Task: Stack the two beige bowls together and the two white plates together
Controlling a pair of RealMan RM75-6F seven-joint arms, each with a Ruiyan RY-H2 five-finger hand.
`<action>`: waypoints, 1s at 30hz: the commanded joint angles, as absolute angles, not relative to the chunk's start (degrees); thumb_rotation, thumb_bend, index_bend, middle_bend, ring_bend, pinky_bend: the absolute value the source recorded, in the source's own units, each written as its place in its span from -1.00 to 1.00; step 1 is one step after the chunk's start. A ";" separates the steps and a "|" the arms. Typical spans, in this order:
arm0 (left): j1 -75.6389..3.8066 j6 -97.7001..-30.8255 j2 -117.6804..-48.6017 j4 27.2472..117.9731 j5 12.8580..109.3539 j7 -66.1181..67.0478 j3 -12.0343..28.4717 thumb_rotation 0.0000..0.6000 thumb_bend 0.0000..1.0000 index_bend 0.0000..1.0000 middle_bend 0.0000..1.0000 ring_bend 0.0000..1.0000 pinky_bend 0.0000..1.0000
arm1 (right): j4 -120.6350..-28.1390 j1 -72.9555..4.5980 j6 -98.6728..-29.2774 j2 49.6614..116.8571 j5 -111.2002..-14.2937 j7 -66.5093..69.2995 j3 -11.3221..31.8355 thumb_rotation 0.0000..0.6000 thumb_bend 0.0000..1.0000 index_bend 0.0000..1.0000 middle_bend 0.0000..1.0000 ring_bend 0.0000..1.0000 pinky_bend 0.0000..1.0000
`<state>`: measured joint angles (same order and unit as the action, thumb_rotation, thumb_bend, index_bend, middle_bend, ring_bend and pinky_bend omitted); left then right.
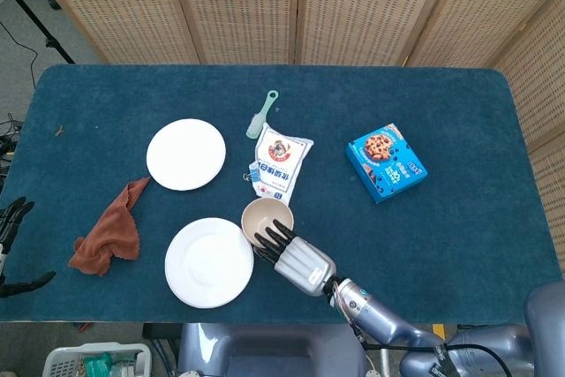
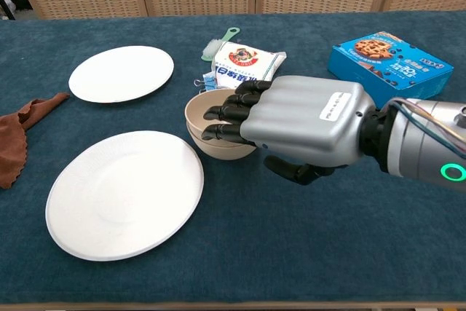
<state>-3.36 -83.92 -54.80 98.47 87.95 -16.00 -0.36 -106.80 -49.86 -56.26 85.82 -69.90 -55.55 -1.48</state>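
Two beige bowls (image 1: 263, 216) (image 2: 210, 127) sit nested one inside the other near the table's middle front. One white plate (image 1: 185, 154) (image 2: 121, 73) lies further back on the left. The second white plate (image 1: 209, 262) (image 2: 124, 192) lies apart from it, by the front edge and just left of the bowls. My right hand (image 1: 296, 258) (image 2: 298, 129) hovers just right of the bowls, its dark fingers reaching over the rim and holding nothing. My left hand (image 1: 11, 222) shows only at the left edge, off the table, with its fingers apart.
A brown cloth (image 1: 108, 231) (image 2: 18, 140) lies left of the plates. Behind the bowls are a white food bag (image 1: 281, 162) (image 2: 244, 63) and a green brush (image 1: 262, 114) (image 2: 218, 43). A blue cookie box (image 1: 386, 162) (image 2: 389, 60) sits to the right.
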 commanded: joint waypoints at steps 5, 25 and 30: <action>-3.35 -83.93 -54.83 98.42 87.88 -15.99 -0.33 1.00 -0.98 -1.00 -1.00 -1.00 -1.00 | -105.22 -49.51 -56.37 87.25 -71.48 -54.49 -1.70 1.00 0.34 -1.00 -1.00 -1.00 -1.00; -3.37 -83.92 -54.74 98.35 87.82 -16.43 -0.26 1.00 -0.98 -1.00 -1.00 -1.00 -1.00 | -102.22 -48.23 -56.95 90.43 -74.43 -55.58 -2.16 1.00 0.34 -1.00 -1.00 -1.00 -1.00; -3.34 -83.98 -54.75 98.31 87.70 -16.44 -0.19 1.00 -0.99 -1.00 -1.00 -1.00 -1.00 | -101.48 -47.94 -56.68 90.83 -74.08 -55.52 -2.14 1.00 0.34 -1.00 -1.00 -1.00 -1.00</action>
